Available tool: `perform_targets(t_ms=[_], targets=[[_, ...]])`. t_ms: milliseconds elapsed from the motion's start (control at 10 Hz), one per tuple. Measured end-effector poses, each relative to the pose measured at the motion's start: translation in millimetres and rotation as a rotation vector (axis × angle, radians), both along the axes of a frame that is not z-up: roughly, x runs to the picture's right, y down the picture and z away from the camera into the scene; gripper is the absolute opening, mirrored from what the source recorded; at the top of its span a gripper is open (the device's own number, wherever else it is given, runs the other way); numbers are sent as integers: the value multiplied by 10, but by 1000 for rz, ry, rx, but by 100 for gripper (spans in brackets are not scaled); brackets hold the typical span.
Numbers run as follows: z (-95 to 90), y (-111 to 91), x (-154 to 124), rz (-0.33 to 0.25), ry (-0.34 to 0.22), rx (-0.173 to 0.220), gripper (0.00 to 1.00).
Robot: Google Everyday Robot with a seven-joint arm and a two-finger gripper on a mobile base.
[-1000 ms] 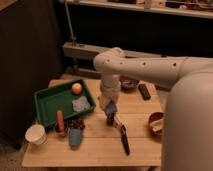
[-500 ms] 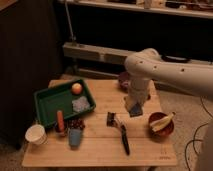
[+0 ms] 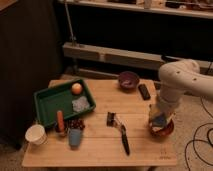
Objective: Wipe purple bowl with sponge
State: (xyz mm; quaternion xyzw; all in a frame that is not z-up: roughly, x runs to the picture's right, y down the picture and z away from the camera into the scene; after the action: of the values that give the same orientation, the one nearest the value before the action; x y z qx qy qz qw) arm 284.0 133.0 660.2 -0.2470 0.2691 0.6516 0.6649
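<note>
Wooden table [image 3: 100, 147] — hand [image 3: 158, 117] grips sponge [image 3: 159, 121] over red bowl [image 3: 163, 132].

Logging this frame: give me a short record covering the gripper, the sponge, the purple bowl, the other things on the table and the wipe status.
arm end: gripper shut on the sponge, over the dark red bowl at the right edge of the table
target: purple bowl, at the back, apart from the gripper, nothing touching it
left side: green tray holding an orange fruit
front centre: brush with a black handle, lying flat
wipe: not yet begun
</note>
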Motion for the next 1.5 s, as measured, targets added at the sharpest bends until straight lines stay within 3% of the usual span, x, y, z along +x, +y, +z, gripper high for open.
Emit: perform_targets(t_ms=[200,1100,1500], targets=[[-101,151,322,57,42,4,0],[-47,100,246,59,22,12,0],[257,-504,-95,37,-43,75,0]])
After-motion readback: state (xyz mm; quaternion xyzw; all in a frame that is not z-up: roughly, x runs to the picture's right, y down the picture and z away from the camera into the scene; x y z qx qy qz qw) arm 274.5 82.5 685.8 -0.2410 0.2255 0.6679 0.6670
